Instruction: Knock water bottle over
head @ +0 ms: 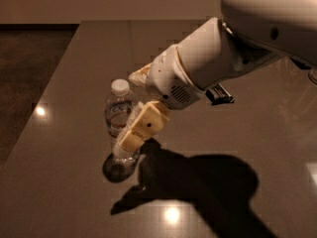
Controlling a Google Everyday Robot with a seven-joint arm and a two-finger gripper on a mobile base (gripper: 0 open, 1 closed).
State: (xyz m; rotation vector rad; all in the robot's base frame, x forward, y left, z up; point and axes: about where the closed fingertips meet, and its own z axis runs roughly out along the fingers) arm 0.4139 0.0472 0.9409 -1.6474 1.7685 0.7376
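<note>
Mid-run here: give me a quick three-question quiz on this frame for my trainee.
1. True or false: the water bottle lies on its side on the table.
2. Where is the gripper? A) open, right at the bottle B) at the table's far edge C) off the table
3. Fill in: the bottle's cap is ____.
Key: 1 false, it stands upright; 2 A; 3 white.
</note>
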